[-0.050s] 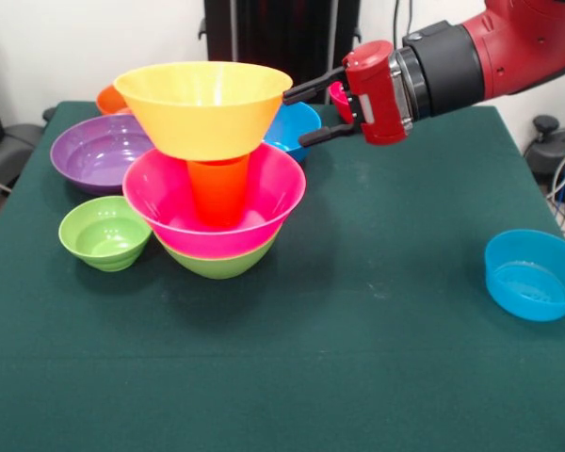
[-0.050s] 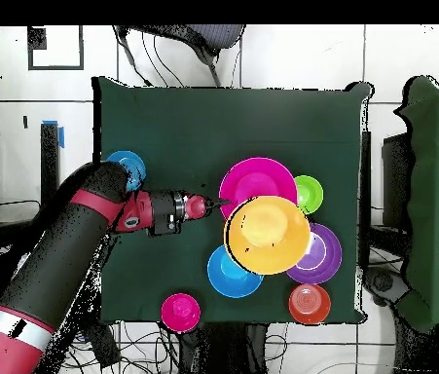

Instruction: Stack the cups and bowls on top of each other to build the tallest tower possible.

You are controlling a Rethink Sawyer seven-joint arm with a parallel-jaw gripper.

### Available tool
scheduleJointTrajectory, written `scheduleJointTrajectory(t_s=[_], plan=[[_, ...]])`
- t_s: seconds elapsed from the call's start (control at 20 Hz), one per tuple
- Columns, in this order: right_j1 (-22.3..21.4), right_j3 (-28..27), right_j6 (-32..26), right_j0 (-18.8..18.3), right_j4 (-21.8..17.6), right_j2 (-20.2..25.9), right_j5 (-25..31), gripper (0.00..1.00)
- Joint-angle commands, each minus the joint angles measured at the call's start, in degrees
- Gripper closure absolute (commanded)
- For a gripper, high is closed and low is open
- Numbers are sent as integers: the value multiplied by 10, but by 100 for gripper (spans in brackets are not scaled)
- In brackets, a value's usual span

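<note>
Already the tower (image 1: 212,165) stands four pieces high, left of centre on the green surface (image 1: 358,330): a green bowl (image 1: 221,264) lowest, a large pink bowl (image 1: 169,202) nested in it, the orange cup (image 1: 218,188) upright inside the pink one, and a large yellow-orange bowl (image 1: 202,104) perched on the cup's rim, leaning a little.

The end effector (image 1: 311,111) sits just beside that top bowl's rim, its two dark fingers spread moderately and holding nothing; whether they touch the rim I cannot tell.

By my judgement the build is somewhere near half done, with six loose bowls left to add. Counted: one cup, already in the stack; nine bowls in all, three stacked.

The loose ones are a small green bowl (image 1: 104,233) just beside the tower, a purple bowl (image 1: 99,151) behind it, a small orange bowl (image 1: 110,98) at the back, a blue bowl (image 1: 297,125) behind the tower, a small pink-red bowl (image 2: 180,312) partly hidden by the end effector in the front view, and a second blue bowl (image 1: 534,273) well apart at the surface's edge.
</note>
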Motion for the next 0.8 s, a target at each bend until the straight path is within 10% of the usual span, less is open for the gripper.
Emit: scheduleJointTrajectory(t_s=[0.05, 0.8], plan=[[9, -29, 32, -7, -10, 53, -22, 0], [8, -32, 23, -8, -11, 53, -14, 0]])
